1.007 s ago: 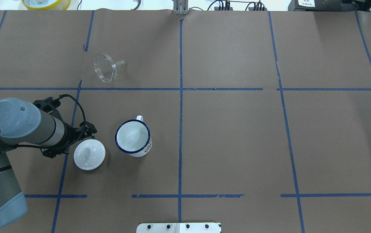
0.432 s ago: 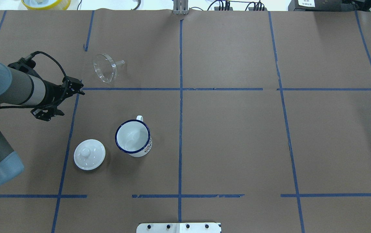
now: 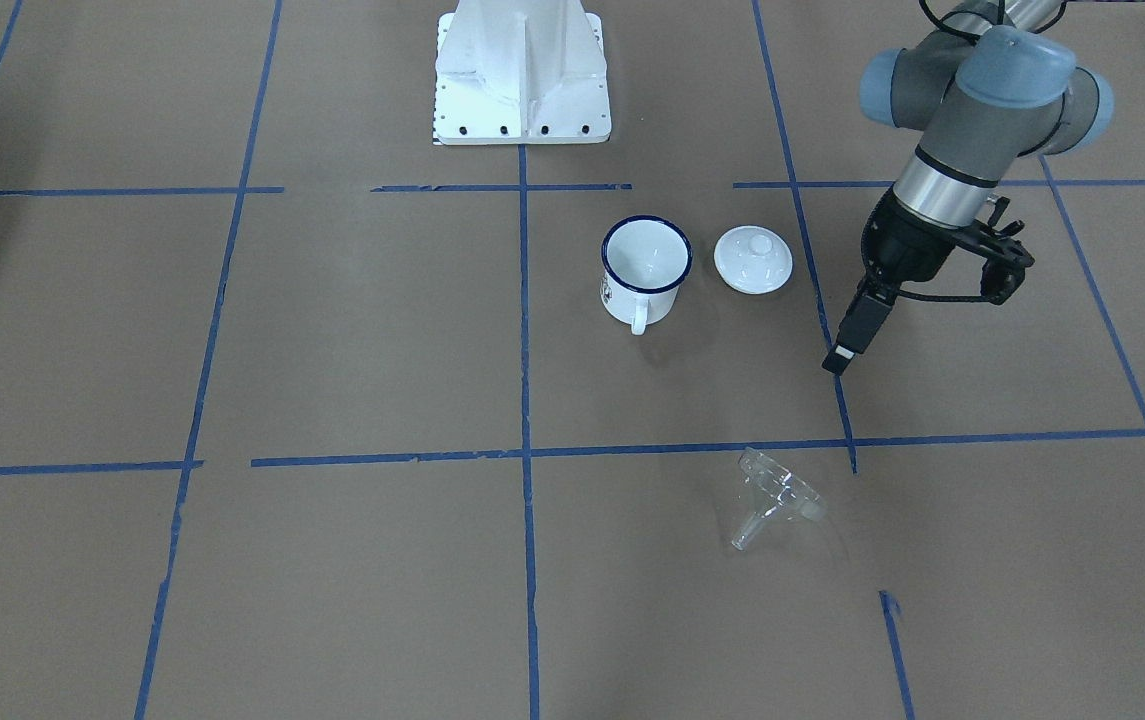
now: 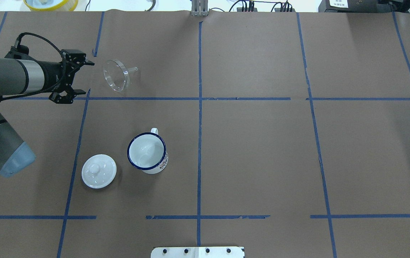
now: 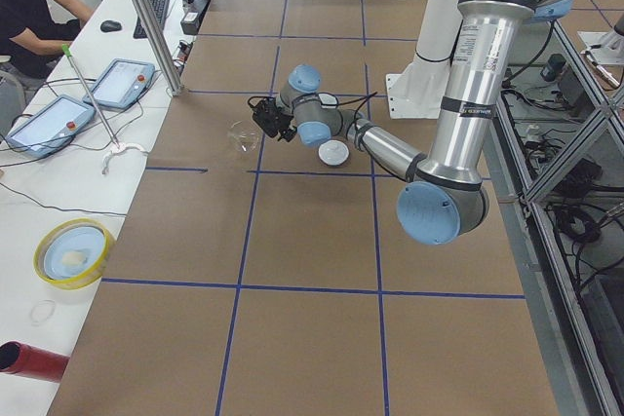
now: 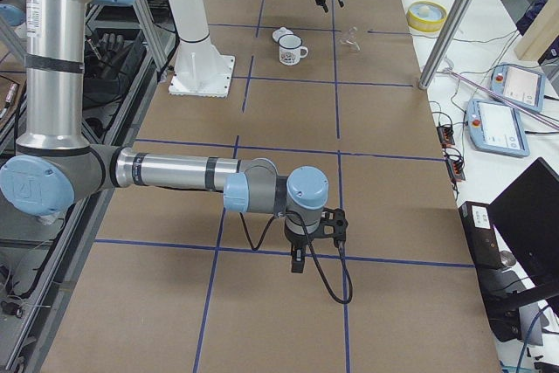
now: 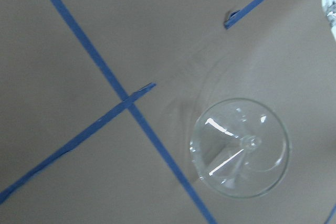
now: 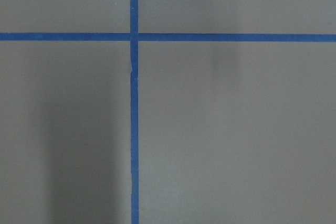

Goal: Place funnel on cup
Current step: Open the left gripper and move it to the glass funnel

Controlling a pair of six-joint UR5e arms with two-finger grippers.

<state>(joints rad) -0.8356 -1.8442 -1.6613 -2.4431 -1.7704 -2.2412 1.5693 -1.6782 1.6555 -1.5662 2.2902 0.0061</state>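
Note:
The clear funnel (image 4: 116, 76) lies on its side on the brown paper, far left of the table, spout pointing right; it also shows in the front view (image 3: 777, 495) and the left wrist view (image 7: 240, 148). The white cup (image 4: 146, 151) with a blue rim stands upright and empty, nearer the robot (image 3: 644, 268). My left gripper (image 4: 87, 78) hovers just left of the funnel, apart from it, and looks open and empty. My right gripper (image 6: 297, 261) hangs over bare paper far from both things; it is open.
A round white knobbed lid (image 4: 99, 171) lies left of the cup. The robot's white base plate (image 3: 522, 70) is at the near edge. A yellow bowl (image 4: 51, 3) sits beyond the far edge. Blue tape lines cross the paper.
My left arm has swung away from above the white lid towards the far side and now sits beside the funnel. Lid, cup and funnel have not moved.

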